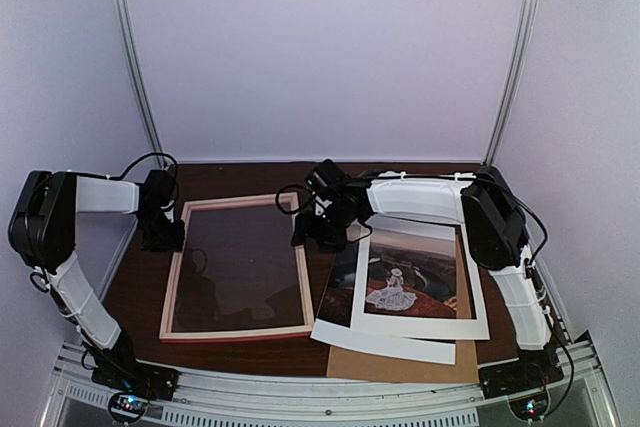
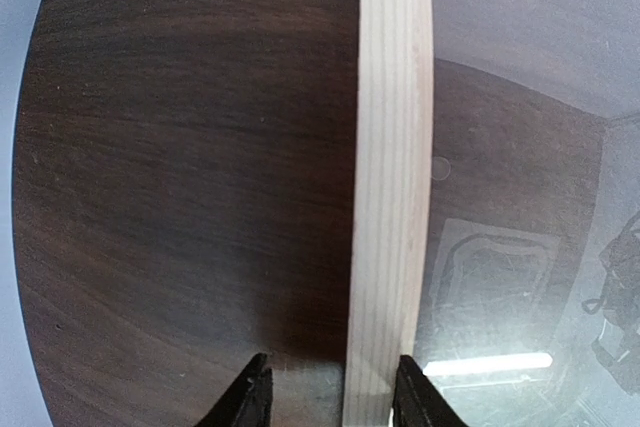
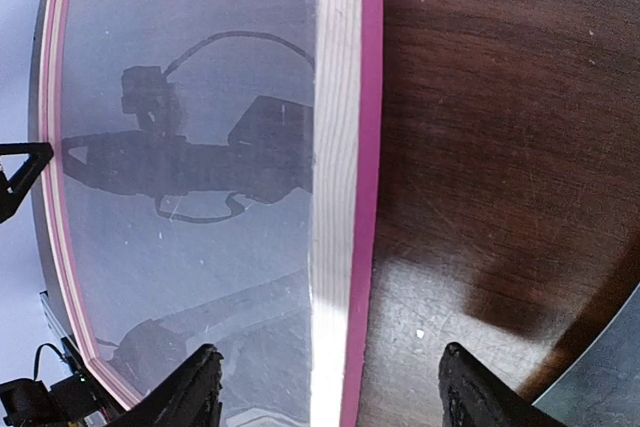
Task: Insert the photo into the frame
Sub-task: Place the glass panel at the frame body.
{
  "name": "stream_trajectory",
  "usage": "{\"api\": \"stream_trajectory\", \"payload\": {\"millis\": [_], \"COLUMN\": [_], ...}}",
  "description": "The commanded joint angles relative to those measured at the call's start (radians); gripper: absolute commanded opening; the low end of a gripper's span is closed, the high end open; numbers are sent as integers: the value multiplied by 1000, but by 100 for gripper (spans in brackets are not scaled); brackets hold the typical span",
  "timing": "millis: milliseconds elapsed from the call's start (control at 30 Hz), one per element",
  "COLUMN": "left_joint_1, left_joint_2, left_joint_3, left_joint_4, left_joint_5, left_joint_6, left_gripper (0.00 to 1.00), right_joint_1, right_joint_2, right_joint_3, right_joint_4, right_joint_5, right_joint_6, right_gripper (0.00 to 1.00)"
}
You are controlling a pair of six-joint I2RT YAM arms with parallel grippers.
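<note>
L pincer [image 2: 333, 392] nearest lens: my black jaws apart, straddling frame [image 2: 390, 197] L rail, pale straight-grained wood, not clamped. R pincer [image 3: 330, 387] wide open over R rail, pink outer edge, glossy reflective pane. Photo [image 1: 415, 282], flat rect. print w/ white margins, lies right of frame under white mat [image 1: 390, 345] and atop brown board [image 1: 400, 367].

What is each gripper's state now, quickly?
Left gripper: open, astride left rail of the pink wooden rectangular picture frame.
Right gripper: open, astride its right rail.
</note>
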Motion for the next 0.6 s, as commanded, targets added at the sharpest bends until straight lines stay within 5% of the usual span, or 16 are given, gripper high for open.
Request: {"api": "stream_trajectory", "payload": {"millis": [0,567], "left_joint_1": [13,13], "left_joint_2": [20,-18], "left_joint_3": [9,-4], "left_joint_4": [8,74], "left_joint_5": [-14,137], "left_joint_6": [15,-38], "left_gripper": [43,62], "right_joint_1": [-5,-3], "right_joint_2": [-56,23], "right_joint_3": [-5,48], "right_joint_4": [-40,-32], "right_joint_5": [50,-23], "right_joint_6": [-52,-77], "right_gripper": [74,66]}}
